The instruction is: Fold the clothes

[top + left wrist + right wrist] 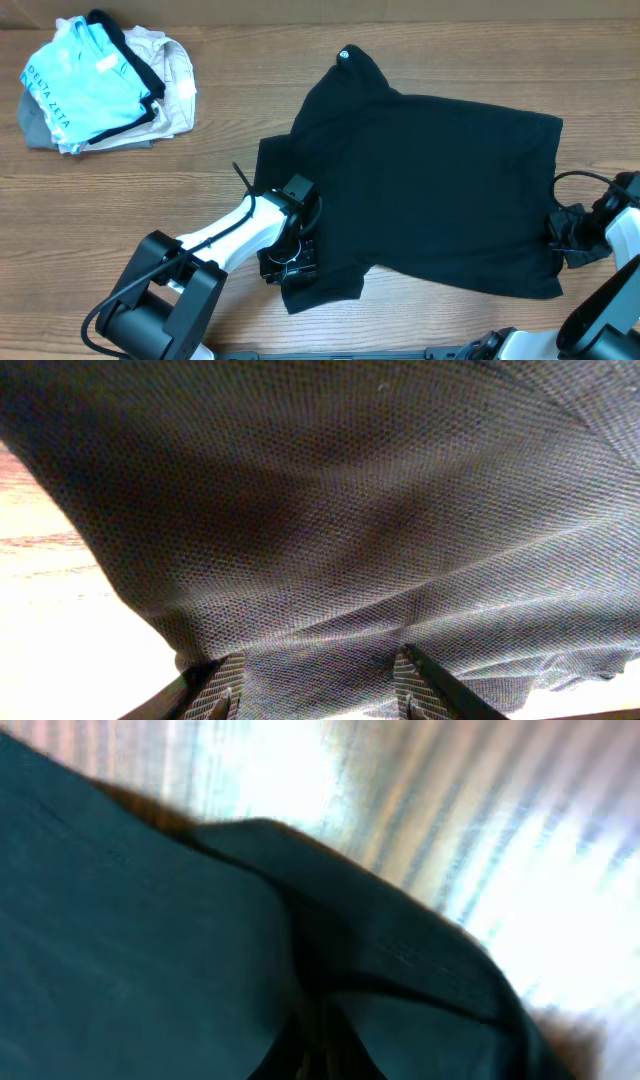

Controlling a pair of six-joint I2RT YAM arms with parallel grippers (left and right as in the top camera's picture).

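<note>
The left arm (225,232) reaches in low from beyond the near-left corner of the black T-shirt (430,190), wrist bent, and its left gripper (318,682) is at the shirt's left edge. In the left wrist view the jaws stand apart with dark mesh cloth draped across the gap. The right arm (625,215) comes in at the shirt's right hem, where the right gripper (560,235) has its jaws pressed together. They seem to pinch a fold of the hem, though that wrist view is blurred.

The shirt lies spread on the wooden surface (420,40), collar toward the left side, with a small white tag (345,55) too tiny to read. Well off its far-left corner a pile of clothes (175,85) holds a light blue shirt (85,85) lettered "DELTA ZETA" — lying on top. Both arms are cut off by the picture's edge.
</note>
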